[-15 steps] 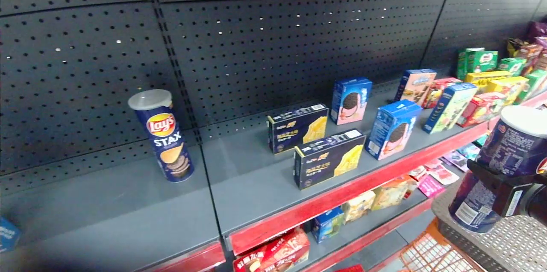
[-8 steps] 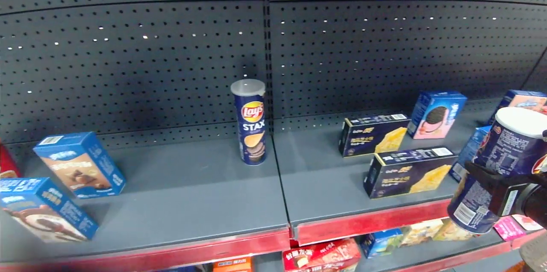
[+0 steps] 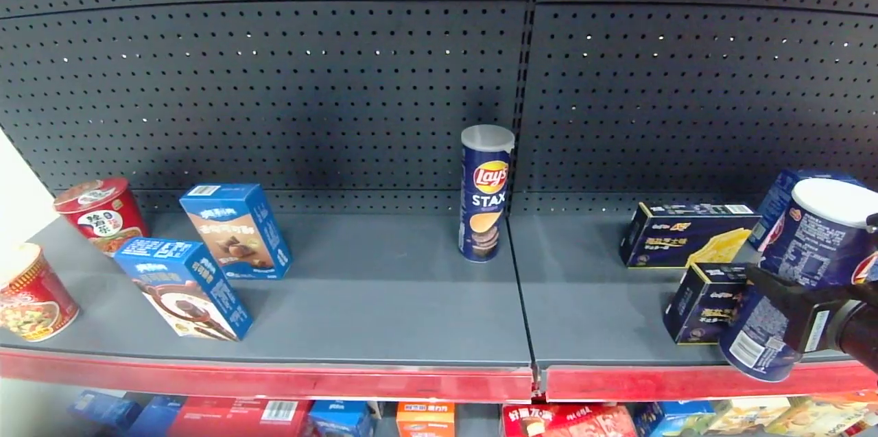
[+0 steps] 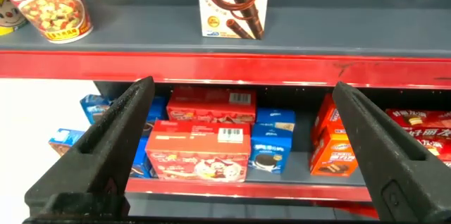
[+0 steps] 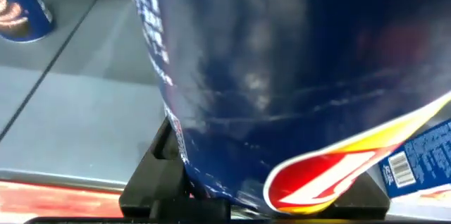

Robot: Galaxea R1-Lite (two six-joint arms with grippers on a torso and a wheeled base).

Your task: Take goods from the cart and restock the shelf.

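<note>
While the right gripper [image 3: 789,313] pinches a blue chip can [image 3: 820,238] just in front of the shelf [image 3: 384,306] edge, placement is not yet done. One matching can [image 3: 485,193] stands upright at the shelf's rear. The left gripper [image 4: 239,139] is spread and empty.

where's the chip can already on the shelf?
Head view: chip can stands upright at the back of the shelf, just left of the seam; blue box to its left, dark box to its right.
</note>
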